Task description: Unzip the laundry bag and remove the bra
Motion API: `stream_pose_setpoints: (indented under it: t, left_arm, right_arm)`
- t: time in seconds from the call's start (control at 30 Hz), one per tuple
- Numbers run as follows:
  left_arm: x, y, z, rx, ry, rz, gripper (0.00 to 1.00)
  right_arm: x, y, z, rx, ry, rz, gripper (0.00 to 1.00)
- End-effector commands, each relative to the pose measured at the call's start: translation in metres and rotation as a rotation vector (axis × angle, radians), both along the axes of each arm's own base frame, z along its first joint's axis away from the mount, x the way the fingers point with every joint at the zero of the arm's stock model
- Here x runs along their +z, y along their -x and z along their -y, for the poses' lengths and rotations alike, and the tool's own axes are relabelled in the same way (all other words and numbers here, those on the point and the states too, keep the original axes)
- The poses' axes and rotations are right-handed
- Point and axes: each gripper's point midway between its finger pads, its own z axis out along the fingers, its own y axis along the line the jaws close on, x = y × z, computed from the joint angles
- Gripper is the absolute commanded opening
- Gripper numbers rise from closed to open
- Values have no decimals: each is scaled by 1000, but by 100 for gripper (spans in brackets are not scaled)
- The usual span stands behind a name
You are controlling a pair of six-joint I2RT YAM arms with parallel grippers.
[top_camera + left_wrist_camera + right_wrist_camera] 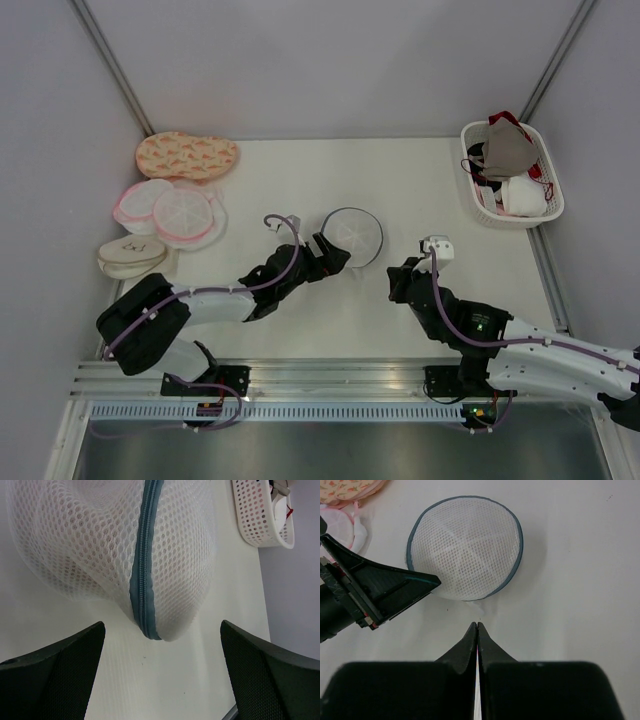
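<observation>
Top external view: the zipped laundry bag [353, 236] is laid mid-table, faced by the left gripper [162, 624] spread wide at its rim, likely to steady it, while the right gripper [477, 626] is held closed nearby.

One blue-rimmed laundry bag [355, 235] at centre. At left: two pink-rimmed mesh cases [140, 203], one orange oval case [187, 155], one cream case [131, 255]. One white basket [548, 170] at upper right.
</observation>
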Motion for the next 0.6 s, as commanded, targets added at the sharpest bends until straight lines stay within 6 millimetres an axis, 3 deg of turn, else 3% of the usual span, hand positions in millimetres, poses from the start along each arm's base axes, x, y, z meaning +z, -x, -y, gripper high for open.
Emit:
stream_pose_setpoints:
  t: [0.0, 0.17, 0.27, 0.3, 0.33, 0.37, 0.4, 0.57]
  left_arm:
    - [18, -20, 9, 34, 8, 77, 100]
    - [12, -32, 14, 60, -15, 78, 96]
    - [14, -39, 17, 58, -4, 105, 67]
    - [13, -40, 19, 50, 1, 106, 41]
    - [17, -43, 20, 52, 13, 112, 25]
    - [17, -44, 20, 55, 16, 108, 10]
    - [19, -45, 19, 61, 22, 108, 2]
    - [31, -41, 16, 61, 49, 117, 2]
  right_arm:
    - [1, 3, 2, 0, -25, -6, 1]
    - [2, 5, 5, 7, -51, 3, 0]
    - [0, 6, 3, 27, -48, -1, 0]
    - [0, 7, 3, 28, -47, -3, 0]
    - [-1, 7, 2, 32, -46, -5, 1]
    - [-1, 8, 2, 38, -47, -7, 1]
    - [-1, 9, 1, 48, -48, -12, 0]
    - [-3, 15, -2, 85, -64, -20, 0]
